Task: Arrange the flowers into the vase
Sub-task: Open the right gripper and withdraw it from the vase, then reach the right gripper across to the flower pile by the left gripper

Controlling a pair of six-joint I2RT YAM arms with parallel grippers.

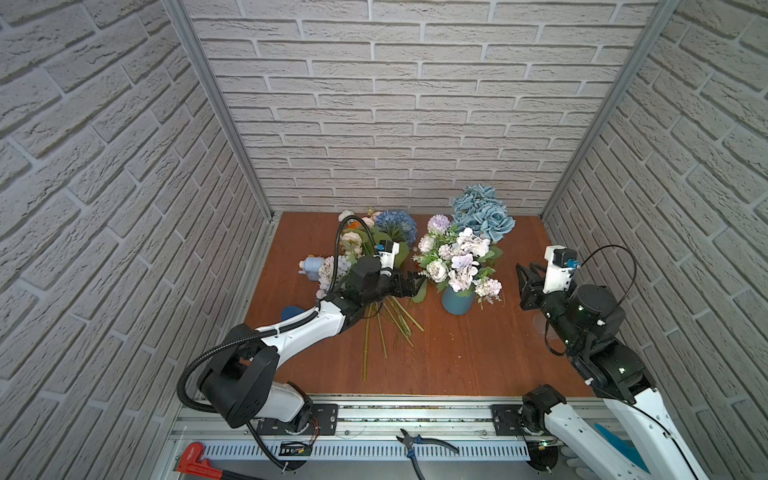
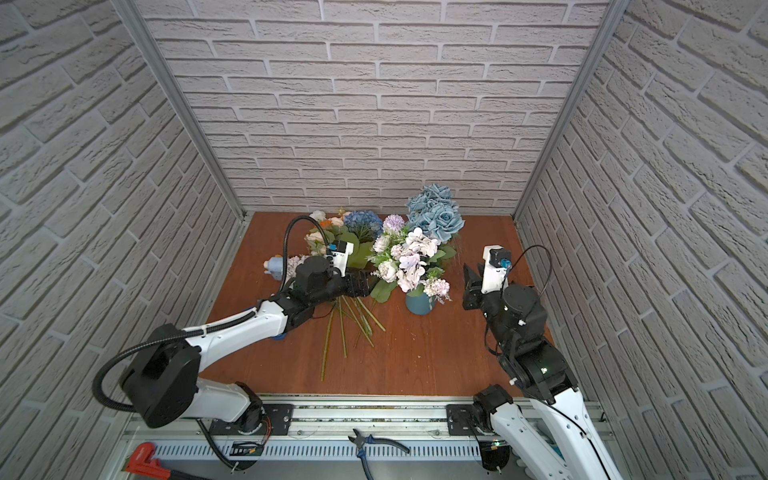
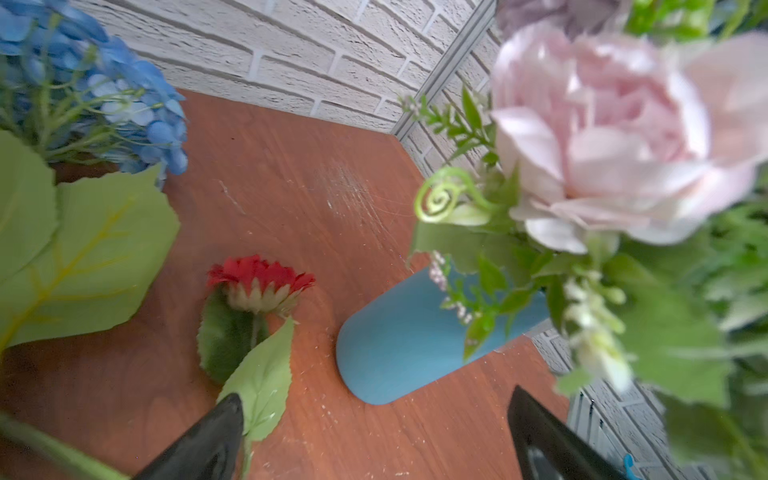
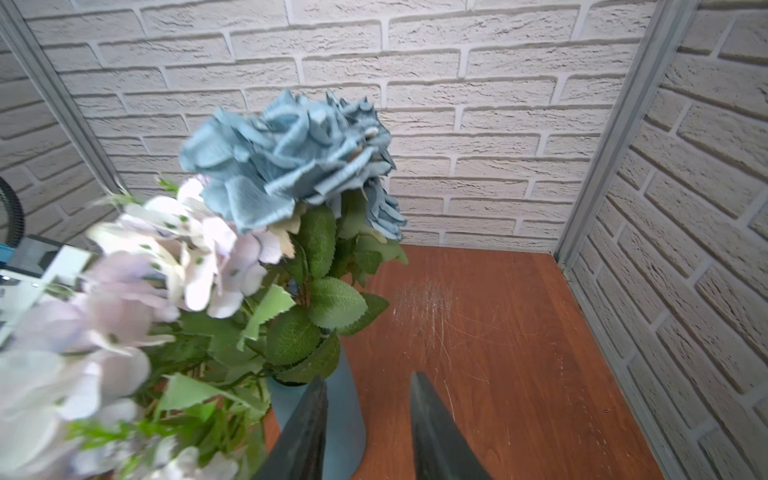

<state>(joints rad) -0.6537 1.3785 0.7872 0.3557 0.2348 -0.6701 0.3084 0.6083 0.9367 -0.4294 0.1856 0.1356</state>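
L pincer (image 1: 409, 286) (image 3: 376, 395): jaws wide apart, nothing betw. them; over the loose pile, tip aimed at the vase, just left of it.
Pale item (image 1: 311, 264): far left on table (image 1: 457, 361), beside the pile; can't tell what it is.
Cream roses (image 1: 351, 241): lying flat, left part of pile, partly behind L arm's cable.
Orange bloom (image 1: 353, 224): back of pile, mostly hidden.
Hydrangea (image 1: 397, 224) (image 3: 124, 91): blue, lying at back of pile near rear wall, big green leaves by it.
Stems (image 1: 386, 328): green, fan out on table toward the front from under L arm.
Red daisy (image 3: 259, 276): seen in L wrist view only; lies on table betw. hydrangea and vase, its leaf showing behind one finger (image 3: 208, 440).
Vase (image 1: 457, 301) (image 3: 395, 345) (image 4: 345, 419): blue, upright, mid-table, right of pile; neither pincer touches it.
Lilac-white bunch (image 1: 461, 262) (image 4: 166, 257): in vase w/ green leaves, spilling over the rim on all sides.
Dusty roses (image 1: 484, 212) (image 4: 291, 158): in vase too, far side, tallest blooms.
R pincer (image 1: 528, 274) (image 4: 369, 378): jaws part way apart, nothing betw. them; up off the table, right of vase, apart from it, aimed at the bouquet.
Front ledge, L to R: red wrench (image 1: 193, 457) in the corner, pliers (image 1: 419, 442) near the middle.
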